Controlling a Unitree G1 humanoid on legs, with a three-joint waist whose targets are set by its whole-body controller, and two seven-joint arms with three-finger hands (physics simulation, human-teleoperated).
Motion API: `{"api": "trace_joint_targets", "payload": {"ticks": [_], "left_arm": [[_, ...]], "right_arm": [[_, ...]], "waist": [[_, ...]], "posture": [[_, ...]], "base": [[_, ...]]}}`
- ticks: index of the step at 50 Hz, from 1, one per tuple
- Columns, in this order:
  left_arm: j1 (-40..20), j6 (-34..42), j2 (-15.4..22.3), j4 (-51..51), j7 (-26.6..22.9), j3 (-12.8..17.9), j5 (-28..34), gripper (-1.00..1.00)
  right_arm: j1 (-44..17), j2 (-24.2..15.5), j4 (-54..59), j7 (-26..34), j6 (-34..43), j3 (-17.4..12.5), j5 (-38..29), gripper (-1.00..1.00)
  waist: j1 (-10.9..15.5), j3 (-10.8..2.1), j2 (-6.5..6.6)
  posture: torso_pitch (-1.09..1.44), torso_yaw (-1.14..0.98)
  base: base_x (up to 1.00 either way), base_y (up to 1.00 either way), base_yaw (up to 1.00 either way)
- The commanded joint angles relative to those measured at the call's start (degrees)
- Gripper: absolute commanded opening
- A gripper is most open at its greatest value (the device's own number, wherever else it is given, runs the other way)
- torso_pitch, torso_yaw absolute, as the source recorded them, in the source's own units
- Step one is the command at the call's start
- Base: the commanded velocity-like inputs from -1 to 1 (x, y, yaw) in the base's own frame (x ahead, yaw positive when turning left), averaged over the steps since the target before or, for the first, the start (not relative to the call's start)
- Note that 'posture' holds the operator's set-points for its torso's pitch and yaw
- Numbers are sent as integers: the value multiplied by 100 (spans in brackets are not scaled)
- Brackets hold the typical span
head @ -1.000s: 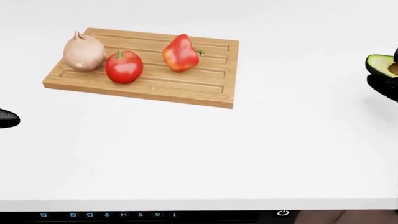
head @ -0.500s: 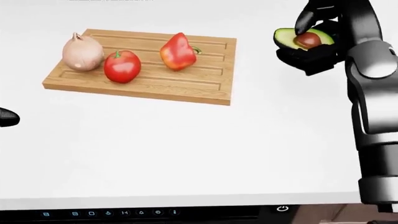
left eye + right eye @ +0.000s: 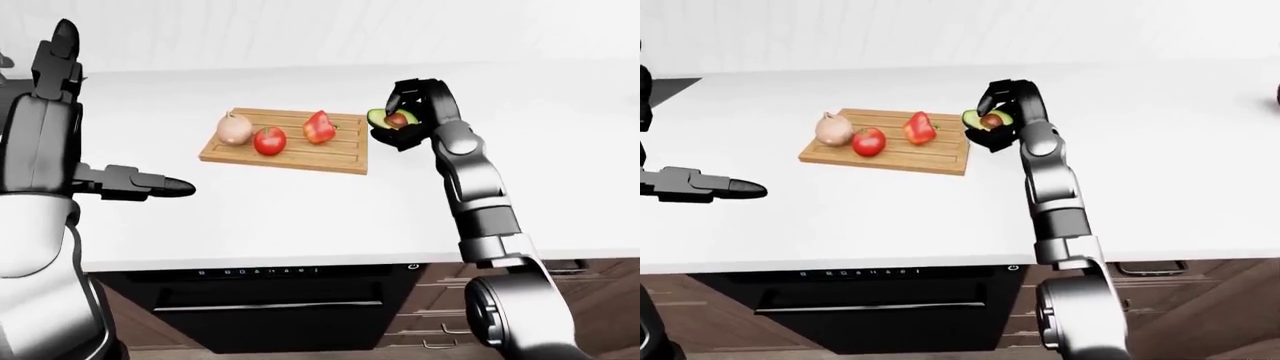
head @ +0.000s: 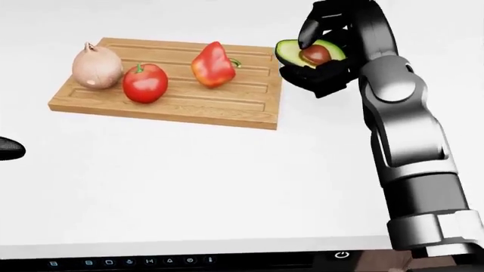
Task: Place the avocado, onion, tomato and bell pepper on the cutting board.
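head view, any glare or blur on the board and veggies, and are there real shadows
Head view: sharp, flat even light, no glare; the cutting board, onion, tomato and bell pepper cast hardly any shadow. Left-eye view: equally crisp, the white counter looks washed out around the avocado in the right hand.

A white counter [image 3: 300, 210] fills mid-frame; a black oven [image 3: 270, 307] sits below, wooden drawers [image 3: 430, 315] lower right.
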Motion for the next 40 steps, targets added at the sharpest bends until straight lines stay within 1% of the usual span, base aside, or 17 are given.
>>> {"api": "trace_joint_targets", "payload": {"ticks": [1, 7, 13, 16, 17, 20, 26, 40], "left_arm": [[-142, -109, 93, -157, 37, 71, 63, 100], [-253, -91, 94, -113, 28, 4, 95, 100], [-305, -155, 70, -1, 65, -60, 133, 100], [-300, -171, 44, 0, 71, -55, 133, 100], [-263, -174, 34, -30, 62, -40, 131, 100], [-220, -160, 54, -81, 33, 9, 132, 100], [-129, -206, 1, -112, 59, 37, 103, 100], [-47, -271, -33, -101, 86, 49, 108, 100]], "right_arm": [[-233, 9, -246, -53, -244, -30, 19, -78], [-425, 258, 63, -167, -457, 44, 89, -76], [-628, 402, 452, -250, -720, 106, 101, -74], [-779, 456, 634, -297, -814, 109, 148, -74], [-812, 490, 766, -324, -928, 162, 101, -74], [-915, 554, 1015, -363, -1082, 185, 83, -73], [-1157, 608, 1420, -442, -1281, 167, 100, -73], [-1113, 723, 1366, -456, -1266, 232, 62, -60]], "waist": [[2, -166, 22], [-5, -167, 41], [-12, -166, 62], [-14, -172, 69], [-15, -173, 70], [-21, -171, 78], [-26, -172, 88], [-13, -176, 91]], "posture": [[0, 3], [0, 3], [0, 3], [0, 3], [0, 3], [0, 3], [0, 3], [0, 3]], "base": [[0, 0, 0], [0, 0, 0], [0, 0, 0], [0, 0, 0], [0, 0, 0], [0, 0, 0], [0, 0, 0], [0, 0, 0]]}}
